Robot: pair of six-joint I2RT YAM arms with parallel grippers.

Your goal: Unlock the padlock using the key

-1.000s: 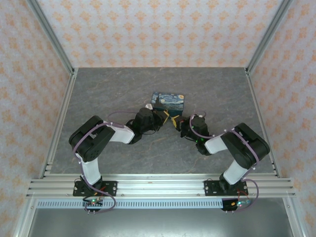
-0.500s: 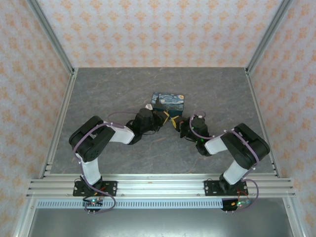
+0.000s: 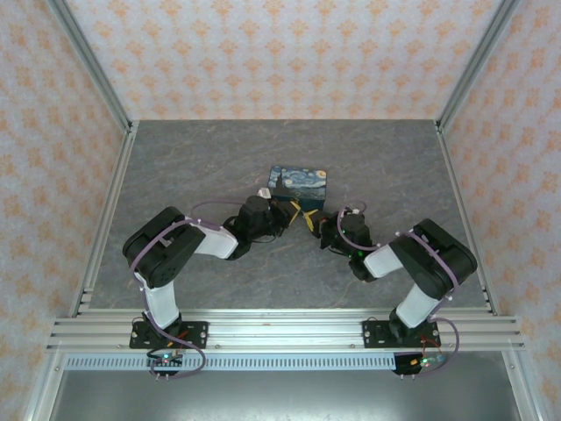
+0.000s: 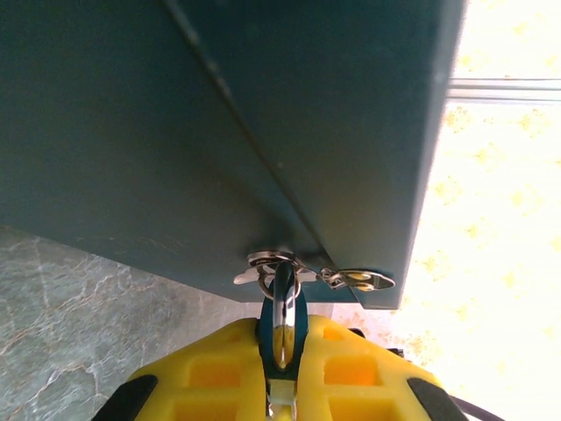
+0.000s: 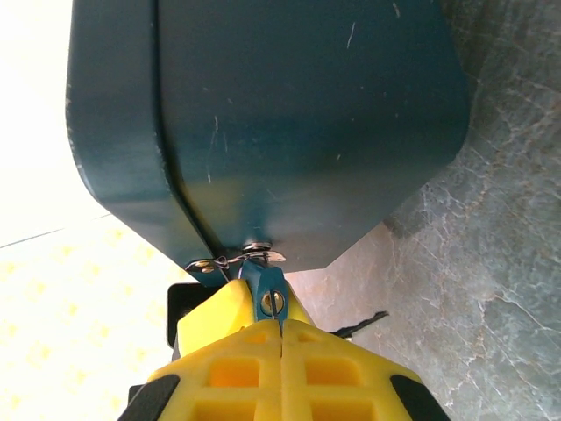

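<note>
Left gripper pinched narrow on the blue padlock | padlock hangs from hasp on near side of starry box | right gripper shut tight just right of it, keyhole facing that arm | can't tell if the key is pinched there, too tiny
</note>
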